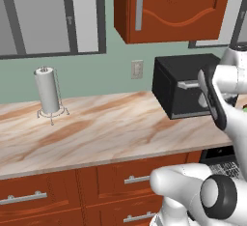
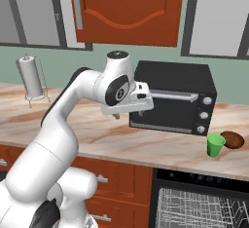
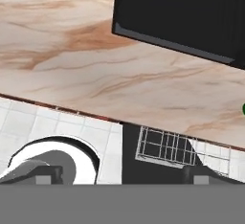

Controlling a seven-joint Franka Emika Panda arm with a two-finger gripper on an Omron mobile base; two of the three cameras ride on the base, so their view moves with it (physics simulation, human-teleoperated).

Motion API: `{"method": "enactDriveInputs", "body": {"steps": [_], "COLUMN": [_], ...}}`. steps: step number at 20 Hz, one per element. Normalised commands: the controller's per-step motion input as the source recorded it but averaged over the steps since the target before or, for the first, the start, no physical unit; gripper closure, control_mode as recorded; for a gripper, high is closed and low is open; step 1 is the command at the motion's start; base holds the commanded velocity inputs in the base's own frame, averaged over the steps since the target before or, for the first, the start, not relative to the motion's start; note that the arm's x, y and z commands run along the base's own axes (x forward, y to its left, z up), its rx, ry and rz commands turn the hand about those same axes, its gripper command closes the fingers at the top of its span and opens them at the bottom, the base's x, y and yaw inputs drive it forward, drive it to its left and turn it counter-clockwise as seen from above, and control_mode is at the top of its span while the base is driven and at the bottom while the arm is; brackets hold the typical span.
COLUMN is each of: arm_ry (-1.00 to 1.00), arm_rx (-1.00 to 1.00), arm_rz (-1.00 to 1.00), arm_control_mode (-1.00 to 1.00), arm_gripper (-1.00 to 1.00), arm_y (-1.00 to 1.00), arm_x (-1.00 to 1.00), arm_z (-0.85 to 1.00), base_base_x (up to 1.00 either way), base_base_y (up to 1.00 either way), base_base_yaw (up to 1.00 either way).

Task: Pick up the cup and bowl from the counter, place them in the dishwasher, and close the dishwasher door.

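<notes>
Right base view: my gripper (image 2: 115,116) hung at centre frame, just in front of the left end of the toaster oven (image 2: 172,104), above the counter (image 2: 121,142). Its fingers were hard to make out there. In the hand view the two finger tips (image 3: 50,174) rose far apart at the bottom corners with nothing between them, so I read the jaws as fully spread and empty.

The cup (image 2: 214,145) stood upright at the right of the frame, low against the gripper's height, on the counter near its front edge. The bowl (image 2: 232,140), brown, sat just beside it to the right and slightly behind; I could not tell whether they touched.

The relation that mattered: the cup lay to the right of and below the gripper, past the toaster oven's front face. In the hand view a green sliver at the right edge agreed with that bearing. I judged that the reach would run rightward along the oven's front, then down.

The dishwasher (image 2: 199,205) stood open at lower right, its rack (image 2: 194,210) directly below the cup.
</notes>
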Motion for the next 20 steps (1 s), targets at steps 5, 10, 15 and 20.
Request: {"method": "enactDriveInputs", "body": {"steps": [5,10,15,20], "arm_ry": [-0.07,-0.06,0.00,0.00], "arm_rx": [-0.04,0.00,0.00,0.00], "arm_rz": [-0.24,-0.24,-0.11,-0.03], "arm_control_mode": [-1.00,-1.00,-1.00,-1.00], "arm_gripper": [-1.00,-1.00,-1.00,-1.00], "arm_y": [-0.42,-0.53,-0.57,-0.62], "arm_x": [0.00,0.01,0.25,0.21], "arm_z": [-0.26,-0.08,-0.12,-0.13], "base_base_x": [0.00,0.00,0.00,0.00], "base_base_y": [0.00,0.00,0.00,0.00], "base_base_yaw": [0.00,0.00,0.00,0.00]}}
